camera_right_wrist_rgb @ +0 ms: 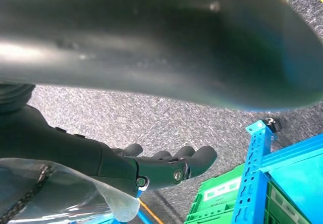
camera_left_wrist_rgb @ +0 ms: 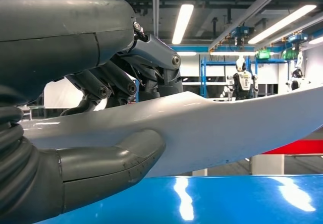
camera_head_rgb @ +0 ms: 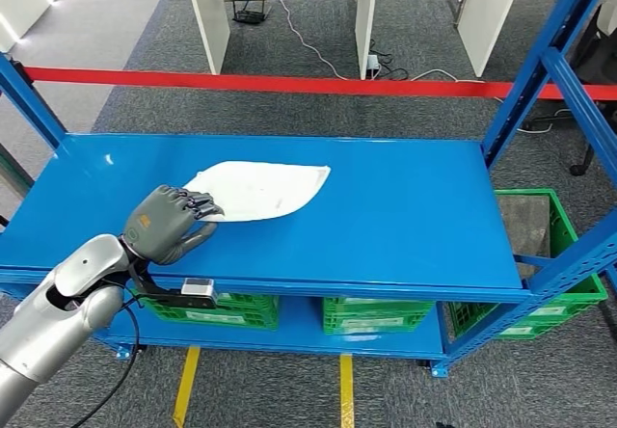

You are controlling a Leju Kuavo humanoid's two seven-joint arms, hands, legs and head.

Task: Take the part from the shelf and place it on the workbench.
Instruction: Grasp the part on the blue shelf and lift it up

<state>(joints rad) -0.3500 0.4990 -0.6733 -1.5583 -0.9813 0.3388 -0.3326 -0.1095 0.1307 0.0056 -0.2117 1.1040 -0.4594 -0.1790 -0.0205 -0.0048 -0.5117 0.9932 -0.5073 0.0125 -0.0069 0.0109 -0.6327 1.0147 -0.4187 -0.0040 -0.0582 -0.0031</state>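
The white part (camera_head_rgb: 258, 190), a flat, leaf-shaped panel, is held in the left hand above the top board of the blue shelf (camera_head_rgb: 408, 226), left of the board's middle, with its pointed end toward the right. The left hand (camera_head_rgb: 166, 224) is at the part's near left end. In the left wrist view the dark fingers (camera_left_wrist_rgb: 114, 82) lie over the part's (camera_left_wrist_rgb: 213, 128) upper face and the thick thumb (camera_left_wrist_rgb: 125, 158) sits under its edge, so the hand grips the panel there; the panel stands a little off the glossy blue board (camera_left_wrist_rgb: 228, 199).

The right hand (camera_right_wrist_rgb: 167, 166) hangs beside the shelf's corner post (camera_right_wrist_rgb: 253, 168), over grey carpet, its fingers held nearly straight and close together with nothing in them.

Green crates (camera_head_rgb: 218, 307) stand on the shelf's lower board, below the part, and another green crate (camera_head_rgb: 560, 254) sits past the shelf's right end. The crates carry pale labels (camera_head_rgb: 367, 314), too small to read. A red barrier tape (camera_head_rgb: 291, 83) runs behind the shelf. No brand or readable writing shows on the part or the hands.
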